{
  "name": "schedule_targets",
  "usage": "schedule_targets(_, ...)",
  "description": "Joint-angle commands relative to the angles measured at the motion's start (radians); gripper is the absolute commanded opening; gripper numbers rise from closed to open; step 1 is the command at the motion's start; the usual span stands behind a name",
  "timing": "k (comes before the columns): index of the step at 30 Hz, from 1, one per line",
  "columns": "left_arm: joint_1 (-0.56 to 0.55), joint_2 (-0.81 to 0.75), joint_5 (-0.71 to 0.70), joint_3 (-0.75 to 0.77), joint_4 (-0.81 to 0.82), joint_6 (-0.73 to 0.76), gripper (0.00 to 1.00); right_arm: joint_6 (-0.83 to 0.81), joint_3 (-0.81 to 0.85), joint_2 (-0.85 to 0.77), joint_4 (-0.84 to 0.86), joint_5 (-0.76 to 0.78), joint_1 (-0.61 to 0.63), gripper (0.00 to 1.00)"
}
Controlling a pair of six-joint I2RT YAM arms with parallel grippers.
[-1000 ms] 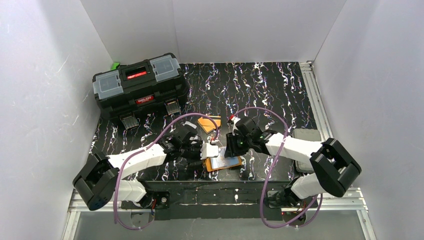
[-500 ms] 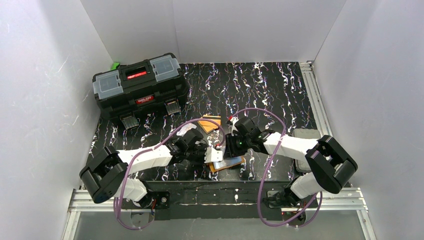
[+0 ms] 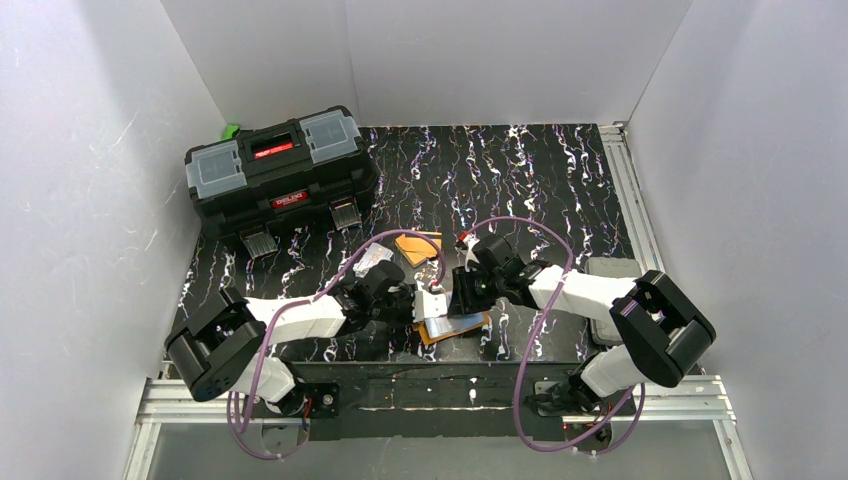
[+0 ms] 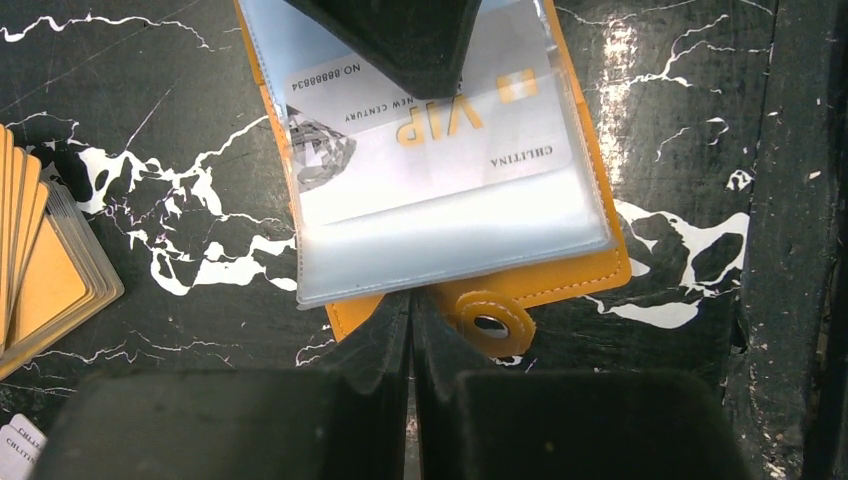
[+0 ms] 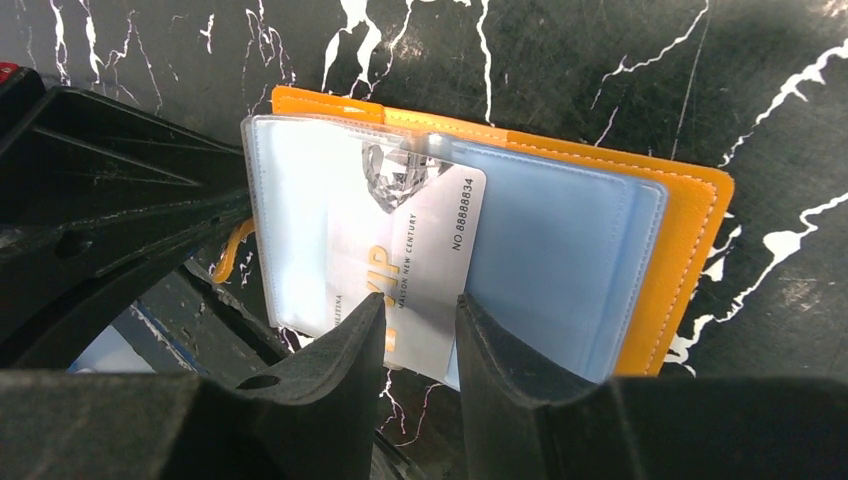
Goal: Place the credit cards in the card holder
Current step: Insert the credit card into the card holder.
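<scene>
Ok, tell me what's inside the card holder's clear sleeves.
A pale VIP card sits in the front clear sleeve of the card holder, one end poking out toward the right gripper. The bluish sleeve behind looks empty where visible; the card and front sleeve cover the rest.

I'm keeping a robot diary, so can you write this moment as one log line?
step: card insertion | left gripper: shut at card holder sleeve edge | right gripper: open over white card | card: partly in sleeve
</scene>
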Motion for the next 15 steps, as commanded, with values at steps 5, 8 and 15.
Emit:
schedule_targets(5,-0.027,-0.009,0.026,-0.037,0.010,0.004,0.00,0.022,0.021,0.019,0.073,-0.074,-0.002,0.40)
schedule_targets(8,-0.029,-0.020,0.036,-0.043,0.007,0.013,0.00,0.032,0.021,0.033,0.100,-0.089,-0.002,0.39)
schedule_targets(15,-0.038,-0.040,0.043,-0.064,0.017,0.026,0.00,0.022,0.020,0.001,0.079,-0.098,-0.005,0.39)
